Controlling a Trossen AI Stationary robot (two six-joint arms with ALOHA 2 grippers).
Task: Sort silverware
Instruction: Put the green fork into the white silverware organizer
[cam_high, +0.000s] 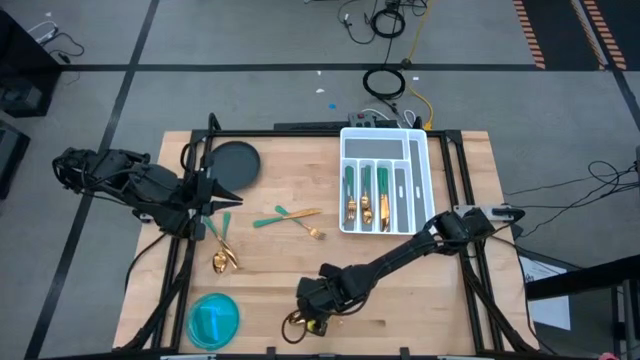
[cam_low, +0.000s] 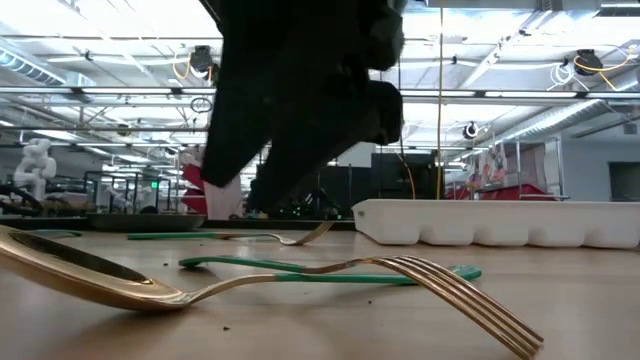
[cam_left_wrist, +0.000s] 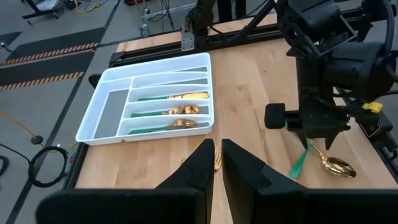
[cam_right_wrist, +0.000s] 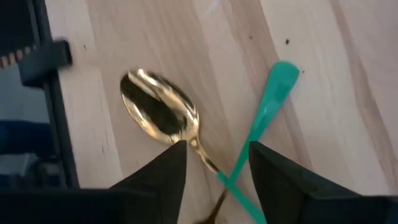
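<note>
Cutlery here is light, stiff and slippery: gold spoon with green handle (cam_right_wrist: 163, 118) lies under the right pincer (cam_right_wrist: 216, 163), fingers apart, empty; grip the slim neck.

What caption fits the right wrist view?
Open right fingers straddle a gold spoon crossed with a green handle on the table.

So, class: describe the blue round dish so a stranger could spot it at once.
On the light wooden table, look to the bottom-left corner in the high view. A round, translucent blue dish sits there. The only other round piece, a dark plate, lies at the far edge.
</note>
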